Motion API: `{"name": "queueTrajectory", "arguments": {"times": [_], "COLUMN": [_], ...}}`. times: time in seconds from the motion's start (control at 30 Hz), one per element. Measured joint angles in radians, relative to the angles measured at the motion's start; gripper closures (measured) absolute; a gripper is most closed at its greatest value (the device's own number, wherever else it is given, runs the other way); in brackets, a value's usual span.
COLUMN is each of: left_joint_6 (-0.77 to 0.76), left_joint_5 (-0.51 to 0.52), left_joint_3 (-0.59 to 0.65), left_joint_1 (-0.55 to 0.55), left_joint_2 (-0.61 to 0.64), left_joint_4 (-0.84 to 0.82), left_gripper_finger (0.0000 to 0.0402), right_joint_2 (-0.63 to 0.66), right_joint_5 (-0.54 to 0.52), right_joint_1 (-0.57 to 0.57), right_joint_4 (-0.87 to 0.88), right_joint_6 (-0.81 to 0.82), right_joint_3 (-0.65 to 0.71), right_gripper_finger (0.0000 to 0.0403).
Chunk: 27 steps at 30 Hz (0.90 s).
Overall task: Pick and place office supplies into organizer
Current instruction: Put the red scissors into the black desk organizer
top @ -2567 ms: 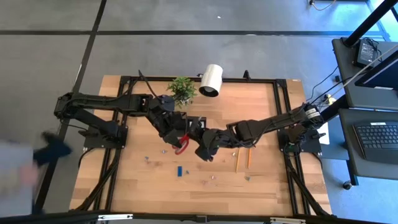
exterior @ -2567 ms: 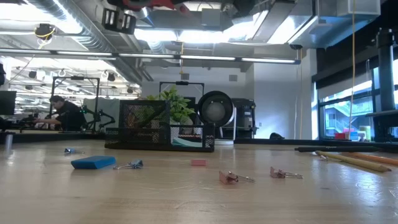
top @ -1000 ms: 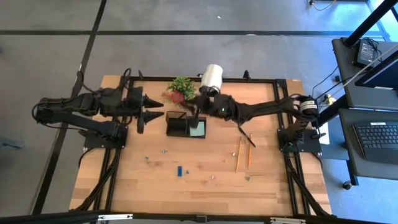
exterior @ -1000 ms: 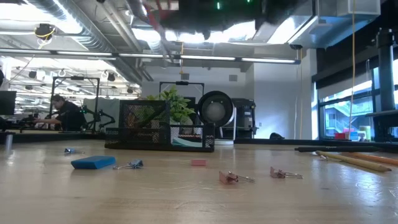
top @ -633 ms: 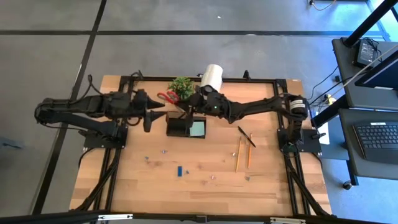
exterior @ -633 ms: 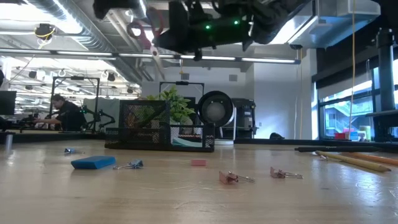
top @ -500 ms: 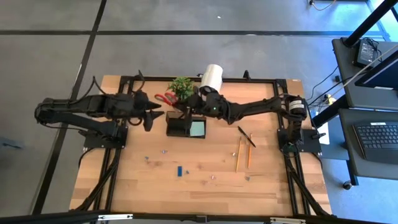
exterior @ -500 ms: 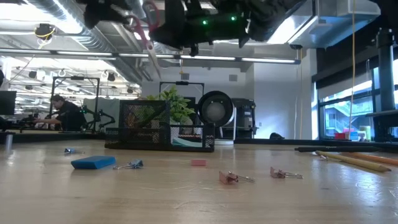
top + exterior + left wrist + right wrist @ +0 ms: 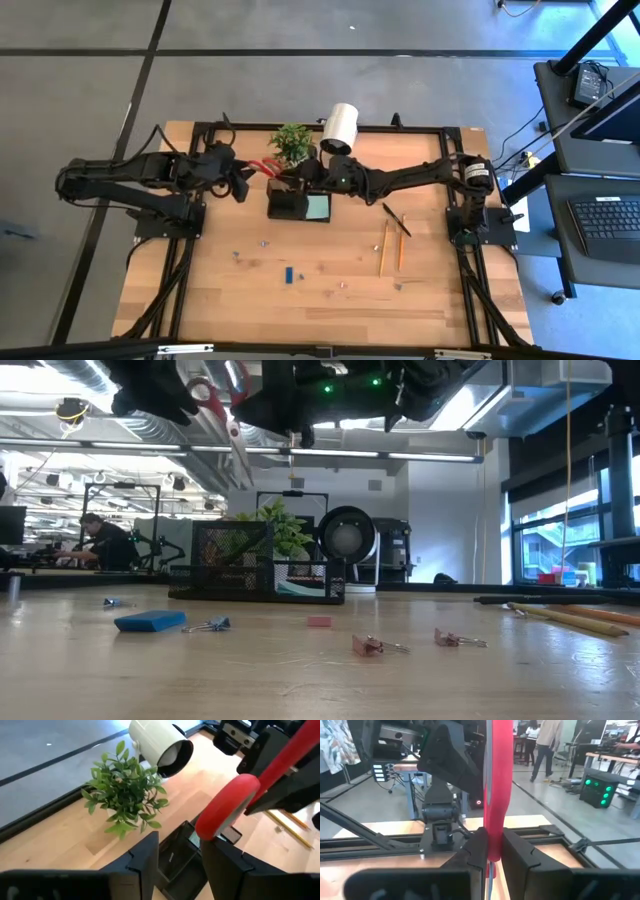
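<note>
Two grippers are meeting above the organizer (image 9: 298, 205). Right fingers (image 9: 512, 857) are pinching the scissors (image 9: 235, 802) by one red handle; left fingers (image 9: 227, 867) are standing apart around it. Rigid, light, blades dangling.

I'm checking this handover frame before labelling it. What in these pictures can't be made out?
- Whether the left hand grips the scissors: high view too small, left wrist view inconclusive.
- Scissor blades: right wrist view, hidden behind the red handle and right hand.
- Organizer contents: low view, mesh wall blocks them.
- Clips: high view, mere specks.
</note>
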State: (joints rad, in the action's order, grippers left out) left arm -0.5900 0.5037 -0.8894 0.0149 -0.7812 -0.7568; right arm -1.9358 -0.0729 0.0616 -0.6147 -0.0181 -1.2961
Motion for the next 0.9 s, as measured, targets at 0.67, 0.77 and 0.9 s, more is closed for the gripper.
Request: {"name": "queueTrajectory", "arguments": {"times": [0.67, 0.77, 0.9], "left_joint_6": [0.132, 0.123, 0.114], "left_joint_5": [-0.059, -0.057, -0.061], "left_joint_3": [0.000, 0.000, 0.000], "left_joint_1": [0.000, 0.000, 0.000], "left_joint_2": [-0.009, 0.011, 0.051], "left_joint_4": [0.221, 0.169, 0.117], "left_gripper_finger": [0.0283, 0.0282, 0.0282], "right_joint_2": [0.000, 0.000, 0.000], "right_joint_5": [0.013, -0.007, -0.013], "right_joint_1": [-0.018, -0.012, 0.007], "right_joint_4": [0.032, 0.084, 0.147], "right_joint_6": [-0.018, -0.037, -0.039], "right_joint_3": [0.000, 0.000, 0.000], "right_gripper_finger": [0.0359, 0.0359, 0.0359]}}
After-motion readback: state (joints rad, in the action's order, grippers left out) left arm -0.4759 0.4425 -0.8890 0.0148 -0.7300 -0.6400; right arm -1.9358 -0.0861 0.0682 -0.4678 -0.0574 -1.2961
